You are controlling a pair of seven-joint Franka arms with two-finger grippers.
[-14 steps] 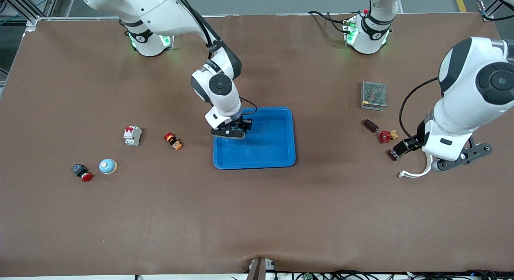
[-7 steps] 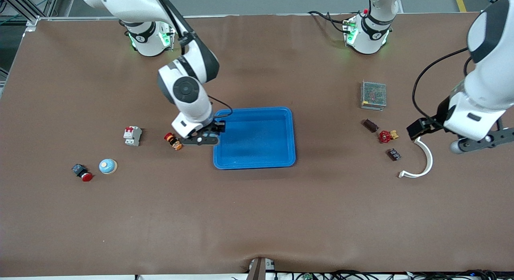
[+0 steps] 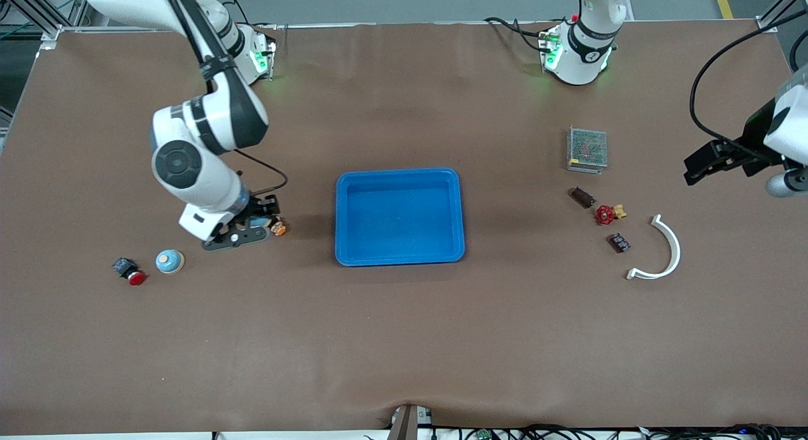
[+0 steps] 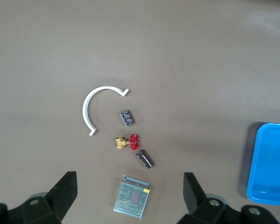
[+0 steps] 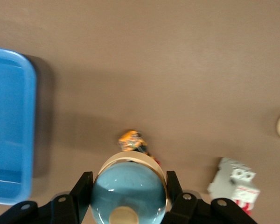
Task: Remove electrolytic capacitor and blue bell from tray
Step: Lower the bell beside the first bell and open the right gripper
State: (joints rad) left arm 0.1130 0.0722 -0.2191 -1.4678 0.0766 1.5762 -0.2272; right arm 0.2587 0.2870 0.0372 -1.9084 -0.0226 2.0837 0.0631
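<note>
The right tool [image 3: 243,233], clamped on the blue bell [image 5: 128,192], has carried it out of the now-empty tray [image 3: 399,175] (removal nearly complete) over the desk; the left tool [image 4: 130,198], fingers apart, has withdrawn.

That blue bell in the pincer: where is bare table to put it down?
The right pincer holds the blue bell. Bare table lies between the orange button and the tray, and nearer the front camera. The breaker and second bell crowd it.
</note>
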